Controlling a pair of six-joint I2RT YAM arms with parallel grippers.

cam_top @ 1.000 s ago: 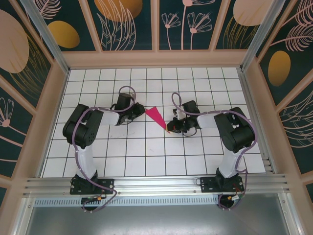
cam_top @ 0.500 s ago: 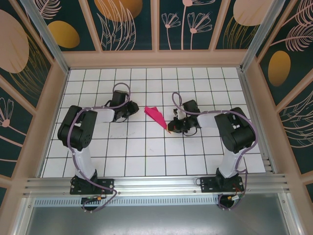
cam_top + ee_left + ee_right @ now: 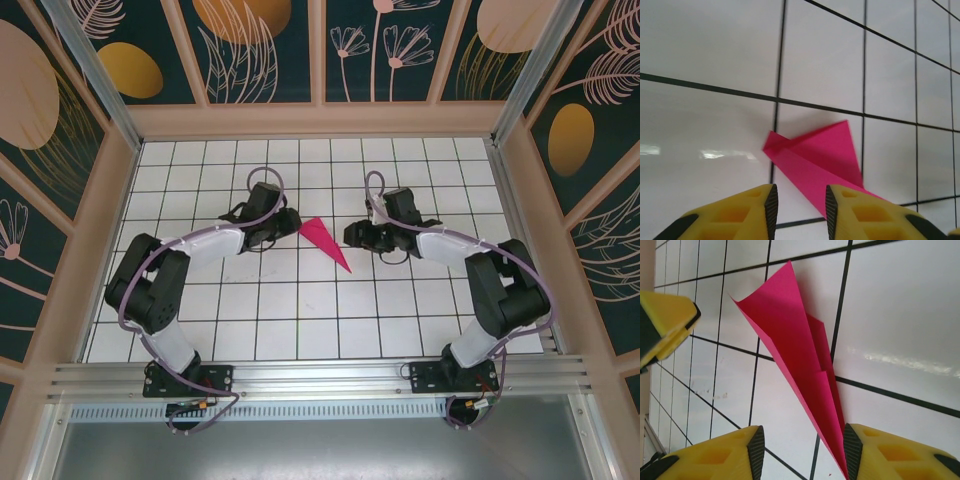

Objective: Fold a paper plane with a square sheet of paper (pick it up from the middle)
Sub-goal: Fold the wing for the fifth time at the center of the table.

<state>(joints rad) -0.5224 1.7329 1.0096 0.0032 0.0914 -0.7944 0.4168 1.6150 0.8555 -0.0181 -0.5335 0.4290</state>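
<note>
The square sheet of paper stands folded into a narrow magenta-pink paper plane that lies on the white tiles between my two arms, its point toward the near right. My left gripper is open just left of its wide tail. In the left wrist view the plane lies beyond the left gripper, one edge running past the right fingertip. My right gripper is open beside the plane's right side. In the right wrist view the plane narrows down along the right pad of that gripper, ungripped.
The white tiled floor is boxed in by wooden walls on three sides, with a metal rail at the near edge. A yellow finger of the left gripper appears at the right wrist view's left edge.
My right gripper has opened, let go of the plane's point and moved toward the far side. My left gripper drew back, then came right to the tail and opened wider. The plane now lies with its folds partly raised.
</note>
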